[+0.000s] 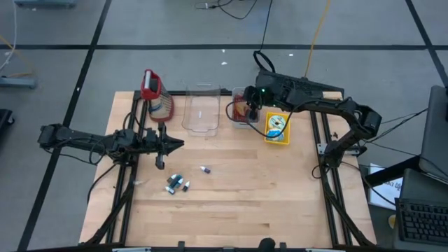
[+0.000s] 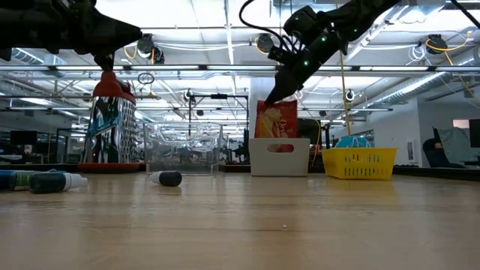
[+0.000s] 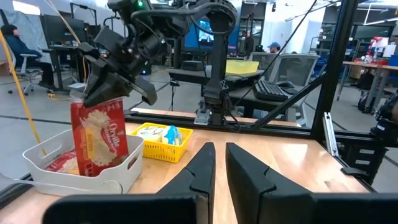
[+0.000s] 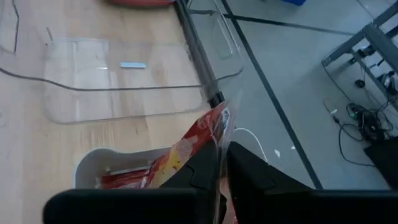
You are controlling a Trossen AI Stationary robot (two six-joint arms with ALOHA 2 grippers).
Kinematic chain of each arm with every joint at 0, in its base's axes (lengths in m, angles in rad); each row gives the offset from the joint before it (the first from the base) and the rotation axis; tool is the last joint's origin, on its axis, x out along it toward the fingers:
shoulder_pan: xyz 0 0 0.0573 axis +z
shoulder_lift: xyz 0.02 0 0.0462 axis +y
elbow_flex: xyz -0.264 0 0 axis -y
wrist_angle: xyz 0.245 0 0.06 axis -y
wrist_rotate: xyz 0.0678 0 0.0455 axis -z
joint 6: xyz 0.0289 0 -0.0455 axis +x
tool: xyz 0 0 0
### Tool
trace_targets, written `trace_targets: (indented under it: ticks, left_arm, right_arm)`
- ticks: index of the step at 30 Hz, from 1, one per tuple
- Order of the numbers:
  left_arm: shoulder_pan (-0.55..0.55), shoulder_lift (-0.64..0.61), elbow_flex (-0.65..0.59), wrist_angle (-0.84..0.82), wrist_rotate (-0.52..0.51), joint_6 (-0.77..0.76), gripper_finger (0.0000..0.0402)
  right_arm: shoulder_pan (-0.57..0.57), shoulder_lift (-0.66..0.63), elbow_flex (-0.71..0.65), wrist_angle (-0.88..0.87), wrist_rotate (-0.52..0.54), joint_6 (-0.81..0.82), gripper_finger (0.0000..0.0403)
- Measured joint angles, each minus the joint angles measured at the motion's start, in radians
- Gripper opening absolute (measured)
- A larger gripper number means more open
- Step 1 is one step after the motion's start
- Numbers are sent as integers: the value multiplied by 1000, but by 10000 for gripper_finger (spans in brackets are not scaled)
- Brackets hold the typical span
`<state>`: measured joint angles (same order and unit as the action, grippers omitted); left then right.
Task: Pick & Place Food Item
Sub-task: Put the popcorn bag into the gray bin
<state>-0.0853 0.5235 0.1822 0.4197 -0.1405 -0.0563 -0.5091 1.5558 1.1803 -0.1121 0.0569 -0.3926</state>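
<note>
open tabletop [image 1: 280,189] nearside; clear tub [image 1: 201,112], white bin [image 1: 241,117], yellow basket [image 1: 277,128] crowd far edge.

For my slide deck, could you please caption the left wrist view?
Right gripper pinches the top of a red popcorn bag standing in the white bin.

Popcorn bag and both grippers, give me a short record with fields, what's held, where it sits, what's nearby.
held item: popcorn bag, pinched at its top edge
holder: right gripper, shut on the bag
bag position: upright, lower end in the white bin
left gripper: shut, empty, above the table at its left side
beside bin: yellow basket on one side, clear container on the other
also on table: red grater, small markers
</note>
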Motion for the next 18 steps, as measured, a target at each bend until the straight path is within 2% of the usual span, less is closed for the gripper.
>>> trace_targets:
  ticks: [9, 18]
  left_arm:
    - [0, 0, 0, 0, 0, 0, 37]
    - [0, 0, 0, 0, 0, 0, 37]
  right_arm:
    - [0, 0, -30, 23, -4, -82, 79]
    - [0, 0, -148, 190, -4, -194, 121]
